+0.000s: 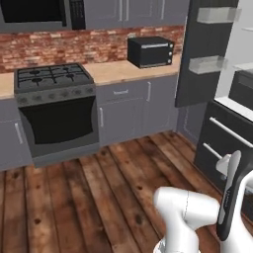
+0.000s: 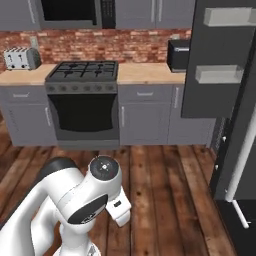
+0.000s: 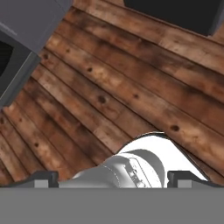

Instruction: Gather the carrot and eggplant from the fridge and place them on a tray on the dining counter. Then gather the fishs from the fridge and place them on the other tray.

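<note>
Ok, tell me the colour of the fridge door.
Dark grey; the open fridge door shows best in the right base view.
</note>
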